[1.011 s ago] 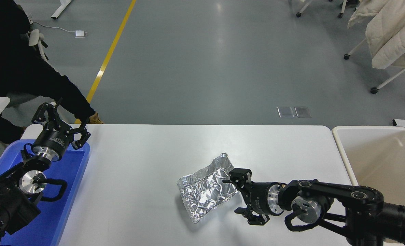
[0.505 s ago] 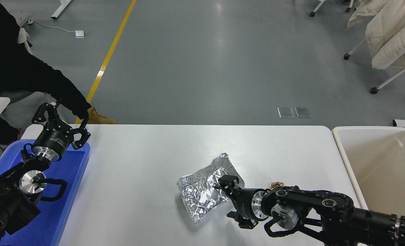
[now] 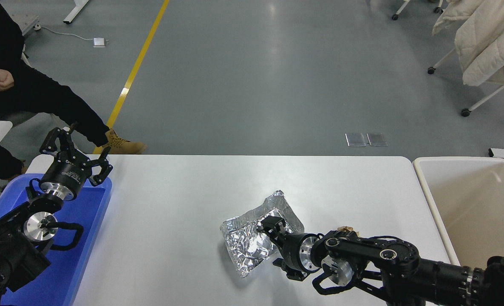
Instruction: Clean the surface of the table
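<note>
The white table surface (image 3: 171, 199) carries a crumpled sheet of silver foil (image 3: 247, 240) near its front middle. My right gripper (image 3: 270, 245) reaches in from the lower right and stands open. One finger is over the foil's upper right part and the other is at its lower right edge, so the foil's right side lies between them. A small brown scrap (image 3: 346, 229) peeks out just behind the right arm. My left gripper (image 3: 75, 148) is parked open above the far end of the blue tray (image 3: 86, 212).
A beige bin (image 3: 473, 199) stands off the table's right end. A person in black (image 3: 31, 93) sits beyond the far left corner, one boot (image 3: 122, 146) near the table edge. A cream coat (image 3: 485, 38) hangs on a chair at the top right.
My right gripper has slid left over the foil's right side, its fingers now straddling that edge. The person's leg and hand have shifted. The left arm has not moved.
</note>
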You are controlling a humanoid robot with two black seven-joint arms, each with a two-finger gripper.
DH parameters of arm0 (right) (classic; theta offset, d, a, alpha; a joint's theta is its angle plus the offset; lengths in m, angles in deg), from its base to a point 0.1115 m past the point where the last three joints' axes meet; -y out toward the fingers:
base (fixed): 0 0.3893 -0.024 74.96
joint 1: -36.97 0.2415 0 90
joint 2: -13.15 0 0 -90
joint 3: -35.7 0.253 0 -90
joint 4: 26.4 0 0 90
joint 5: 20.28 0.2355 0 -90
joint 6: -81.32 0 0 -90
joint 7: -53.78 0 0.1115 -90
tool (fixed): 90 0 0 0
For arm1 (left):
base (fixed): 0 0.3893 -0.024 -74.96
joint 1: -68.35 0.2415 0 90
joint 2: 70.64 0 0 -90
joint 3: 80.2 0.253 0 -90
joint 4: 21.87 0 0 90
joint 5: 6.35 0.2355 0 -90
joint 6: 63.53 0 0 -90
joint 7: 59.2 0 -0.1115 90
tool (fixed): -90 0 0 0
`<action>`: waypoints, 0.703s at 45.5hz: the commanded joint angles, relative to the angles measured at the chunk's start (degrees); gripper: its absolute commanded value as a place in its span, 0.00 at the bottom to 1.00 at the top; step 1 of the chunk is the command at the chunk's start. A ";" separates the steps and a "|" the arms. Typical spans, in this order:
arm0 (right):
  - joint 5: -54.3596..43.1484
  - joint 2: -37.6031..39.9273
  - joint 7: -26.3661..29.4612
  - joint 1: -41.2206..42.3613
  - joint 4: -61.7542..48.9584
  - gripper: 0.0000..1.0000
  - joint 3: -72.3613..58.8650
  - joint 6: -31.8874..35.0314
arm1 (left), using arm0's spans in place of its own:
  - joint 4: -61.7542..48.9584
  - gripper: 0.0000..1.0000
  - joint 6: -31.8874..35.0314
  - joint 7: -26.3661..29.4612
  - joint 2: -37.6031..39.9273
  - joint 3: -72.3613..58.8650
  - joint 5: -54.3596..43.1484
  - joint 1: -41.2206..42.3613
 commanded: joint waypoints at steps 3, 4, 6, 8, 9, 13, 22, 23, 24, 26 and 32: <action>-2.31 -1.04 -0.09 0.30 -0.89 0.52 -1.69 -0.37 | 0.00 1.00 0.00 0.01 0.00 0.00 0.00 0.00; -2.31 -1.04 -0.09 0.38 -0.89 0.49 -1.77 -0.37 | 0.00 1.00 0.00 0.01 0.00 0.00 0.00 0.00; -2.31 -1.04 -0.09 0.56 -0.89 0.43 -1.95 -0.37 | 0.00 1.00 0.00 0.01 0.00 0.00 0.00 0.00; -2.31 -1.04 -0.09 0.65 -0.89 0.35 -1.95 -0.37 | 0.00 1.00 0.00 0.01 0.00 0.00 0.00 0.00; -2.31 -0.95 -0.09 0.65 -0.89 0.30 -1.95 -0.37 | 0.00 1.00 0.00 0.01 0.00 0.00 0.00 0.00; -2.39 -0.95 -0.09 0.82 -0.89 0.12 -2.04 -0.28 | 0.00 1.00 0.00 0.01 0.00 0.00 0.00 0.00; -2.22 -1.04 -0.09 1.09 -1.24 0.00 -3.62 -0.28 | 0.00 1.00 0.00 0.01 0.00 0.00 0.00 0.00; -2.13 -1.04 -0.09 1.09 -1.42 0.00 -3.62 -0.28 | 0.00 1.00 0.00 -0.07 0.00 0.00 0.00 0.00; -2.04 -1.04 0.00 1.00 -1.59 0.00 -3.71 -0.28 | 0.00 1.00 0.00 0.01 0.00 0.00 0.00 0.00; -1.96 -1.04 0.00 1.00 -1.68 0.00 -3.71 -0.28 | 0.00 1.00 0.00 0.01 0.00 0.00 0.00 0.00; -1.34 -0.95 0.00 1.00 -1.51 0.00 -3.80 -0.28 | 0.00 1.00 0.00 0.01 0.00 0.00 0.00 0.00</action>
